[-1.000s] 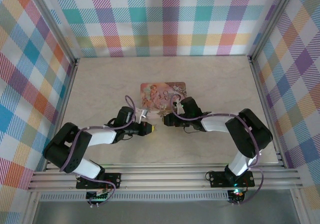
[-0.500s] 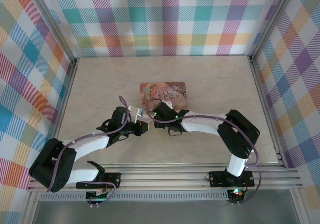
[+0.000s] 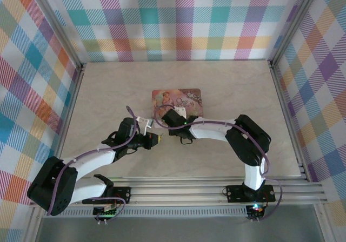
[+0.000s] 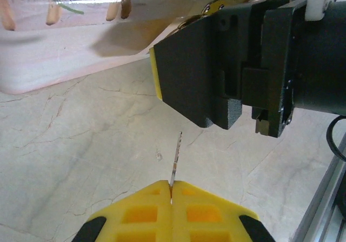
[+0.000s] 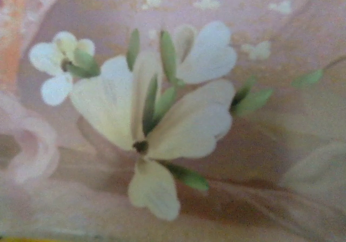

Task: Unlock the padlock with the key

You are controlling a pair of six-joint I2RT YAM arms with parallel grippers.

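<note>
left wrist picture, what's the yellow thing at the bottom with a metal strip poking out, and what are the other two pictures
These are two robot arms bolted to a table. The top picture looks down on both; the other two come from a camera on each wrist. The yellow thing is the left gripper, its fingers pinched shut on a thin key. The black block ahead is the right gripper; whether it is open or shut I cannot tell. A brassy bit peeks out behind it, too hidden to name. On the table lies a pink illustrated tin; the right wrist camera is close against its flowers.
</note>
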